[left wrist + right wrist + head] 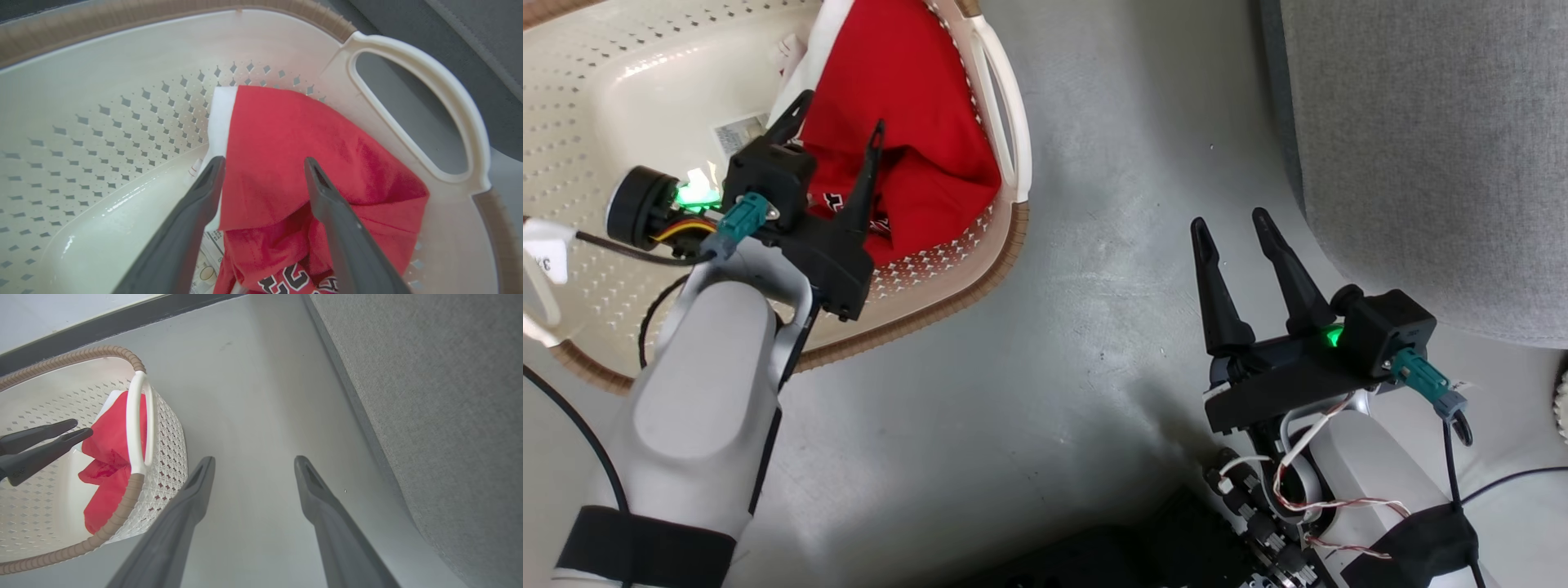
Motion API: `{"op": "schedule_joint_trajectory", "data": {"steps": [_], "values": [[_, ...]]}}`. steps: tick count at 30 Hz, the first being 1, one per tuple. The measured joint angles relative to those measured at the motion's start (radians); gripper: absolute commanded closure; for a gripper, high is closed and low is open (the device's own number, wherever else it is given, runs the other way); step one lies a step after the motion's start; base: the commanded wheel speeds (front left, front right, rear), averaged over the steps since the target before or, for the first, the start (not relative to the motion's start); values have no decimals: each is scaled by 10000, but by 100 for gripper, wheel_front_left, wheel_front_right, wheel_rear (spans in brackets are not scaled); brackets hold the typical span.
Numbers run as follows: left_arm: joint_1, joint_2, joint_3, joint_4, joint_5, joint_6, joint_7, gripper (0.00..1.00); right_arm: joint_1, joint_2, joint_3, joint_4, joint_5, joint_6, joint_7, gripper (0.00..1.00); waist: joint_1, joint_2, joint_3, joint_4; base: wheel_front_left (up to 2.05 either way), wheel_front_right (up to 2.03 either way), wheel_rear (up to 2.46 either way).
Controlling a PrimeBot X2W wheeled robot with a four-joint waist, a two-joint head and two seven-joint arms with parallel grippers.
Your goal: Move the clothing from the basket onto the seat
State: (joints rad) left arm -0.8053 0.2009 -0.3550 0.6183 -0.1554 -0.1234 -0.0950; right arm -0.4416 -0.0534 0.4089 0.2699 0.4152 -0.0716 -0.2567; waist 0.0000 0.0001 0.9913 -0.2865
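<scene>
Lower right, the right gripper (1230, 220) hovers over the grey floor (1094, 343), jaws apart and empty; upper left, the left gripper (841, 112), jaws apart, reaches into the basket (1005, 237) over the red clothing (907, 98) heaped at its handle end; the grey seat (1421, 147) occupies the upper right.
</scene>
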Motion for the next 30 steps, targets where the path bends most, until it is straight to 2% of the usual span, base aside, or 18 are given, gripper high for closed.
{"op": "schedule_joint_trajectory", "data": {"steps": [12,30], "values": [[-723,96,-107,727,90,0,495,0,-2,10,255,29,192,-90,0,0,0,-2,258,-270,0,0,0],[-1199,-56,376,1889,-430,2,1565,0,-127,17,723,40,531,-261,0,0,0,-2,375,-433,0,0,0]]}}
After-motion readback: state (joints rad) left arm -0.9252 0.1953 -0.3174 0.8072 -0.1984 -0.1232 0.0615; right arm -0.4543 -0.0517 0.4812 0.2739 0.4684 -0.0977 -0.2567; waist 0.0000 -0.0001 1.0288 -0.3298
